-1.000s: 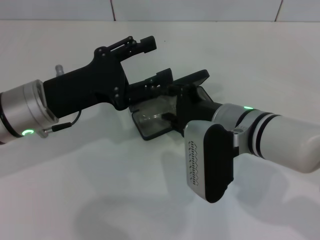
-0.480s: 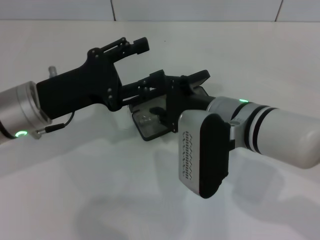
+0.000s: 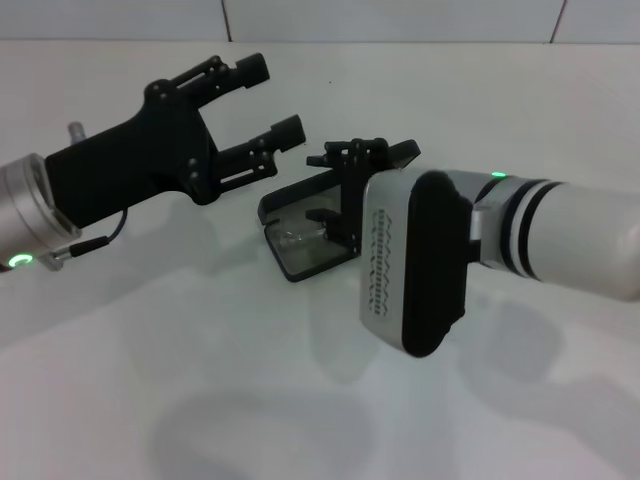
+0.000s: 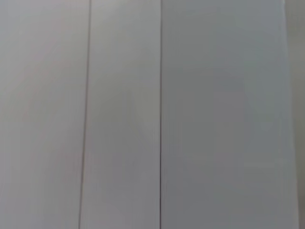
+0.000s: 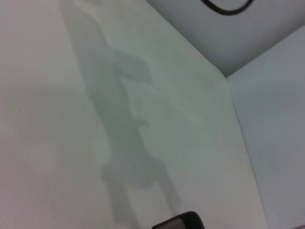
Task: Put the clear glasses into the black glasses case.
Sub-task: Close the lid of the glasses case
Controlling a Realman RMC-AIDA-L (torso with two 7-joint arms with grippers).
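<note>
Two arms crowding one white counter (image 3: 200, 380), tiled wall (image 3: 400, 18) behind. Reaching in from the right of the black glasses case (image 3: 300, 235), a white-and-silver forearm with a bulky silver-and-black wrist block, hiding the case's right half. Right hand (image 3: 350, 165) black, at the case's raised lid, mostly screened by that wrist; fingers partly spread. Coming from the left of the case, a black-bodied arm raised and angled toward the wall; left hand (image 3: 262, 100) held in the air up and left of the case, fingers spread wide, gripping nothing, clear of the lid. Case lying open on the counter, long axis running diagonally from near-left to far-right, lid standing up along the far side, grey lining facing up. Clear glasses (image 3: 300, 236) resting inside the tray, only a glinting transparent part visible; orientation hard to make out.

Wrist views: plain wall panels, and bare counter with shadows.
</note>
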